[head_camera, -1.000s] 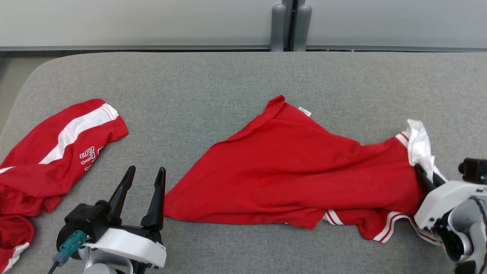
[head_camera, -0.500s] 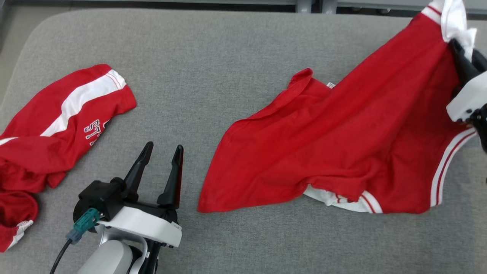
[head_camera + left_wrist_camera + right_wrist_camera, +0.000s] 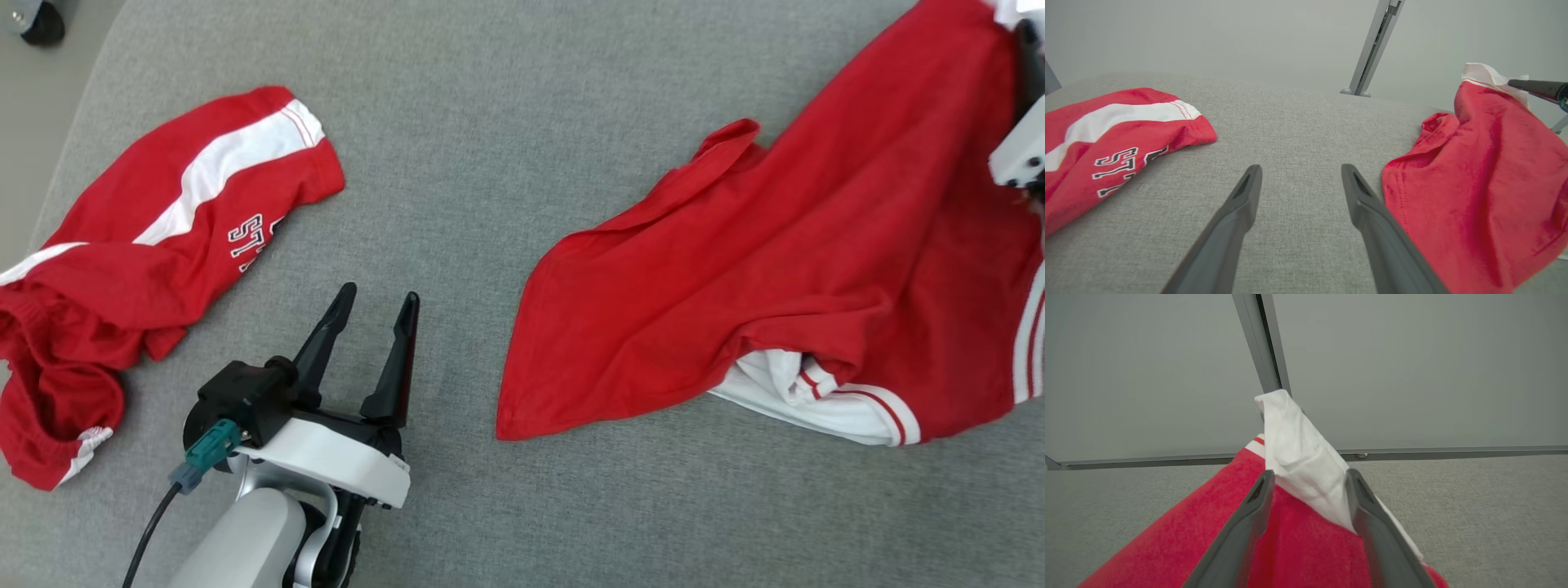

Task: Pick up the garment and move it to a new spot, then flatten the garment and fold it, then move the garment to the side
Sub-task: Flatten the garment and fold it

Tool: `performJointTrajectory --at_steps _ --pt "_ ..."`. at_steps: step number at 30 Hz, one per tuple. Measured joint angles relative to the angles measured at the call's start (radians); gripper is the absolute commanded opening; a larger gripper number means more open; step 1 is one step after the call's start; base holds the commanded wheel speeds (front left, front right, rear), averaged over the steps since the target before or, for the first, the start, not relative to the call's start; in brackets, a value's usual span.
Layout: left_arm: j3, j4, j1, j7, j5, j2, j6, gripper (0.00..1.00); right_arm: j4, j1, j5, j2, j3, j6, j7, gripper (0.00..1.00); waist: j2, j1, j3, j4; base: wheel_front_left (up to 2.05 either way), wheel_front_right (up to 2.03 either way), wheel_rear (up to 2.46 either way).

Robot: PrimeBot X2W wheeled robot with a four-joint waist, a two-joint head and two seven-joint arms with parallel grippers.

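The red jersey [image 3: 800, 269] lay on the grey table [image 3: 506, 122] at two o'clock from the left gripper [image 3: 380, 291] (fingers spread, empty), its white-trimmed end, clamped a second earlier, raised between the newly parted fingers of the right gripper [image 3: 1309, 473].

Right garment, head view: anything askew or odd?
Yes. The red garment is not flat. Its right end is lifted off the grey table, draped between the parted fingers of the right pincer, and a white striped layer is bunched under the near edge, poking out.
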Motion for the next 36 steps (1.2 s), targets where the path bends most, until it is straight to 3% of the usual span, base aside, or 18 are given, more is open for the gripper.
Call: performJointTrajectory --at_steps 8,12,19,24,27,36 --pt "0.037 0.016 0.035 -0.002 0.009 0.017 -0.002 1.0 -0.026 0.109 0.065 0.047 0.116 0.0 -0.191 1.0 0.0 0.0 -0.095 -0.052 0.0 0.0 0.0" --pt "0.063 -0.002 0.071 -0.002 0.012 0.035 0.008 1.0 -0.11 0.217 0.108 0.044 0.17 0.0 -0.245 1.0 0.0 0.0 -0.156 -0.088 0.0 0.0 0.0" --pt "0.111 -0.046 0.167 -0.002 0.018 0.055 0.029 1.0 -0.302 0.475 0.128 0.051 0.143 0.0 -0.278 1.0 0.0 0.0 -0.265 -0.154 0.0 0.0 0.0" --pt "0.122 -0.07 0.216 -0.002 0.017 0.071 0.04 1.0 -0.444 0.668 0.081 0.074 0.134 0.0 -0.279 1.0 0.0 0.0 -0.321 -0.194 0.0 0.0 0.0" --pt "0.119 -0.084 0.224 0.002 0.017 0.074 0.044 1.0 -0.508 0.747 0.056 0.071 0.18 0.0 -0.252 1.0 0.0 0.0 -0.334 -0.202 0.0 0.0 0.0" --pt "0.102 -0.092 0.222 0.013 0.014 0.062 0.044 1.0 -0.551 0.745 -0.023 0.039 0.342 0.0 -0.024 1.0 0.0 0.0 -0.318 -0.157 0.0 0.0 0.0"
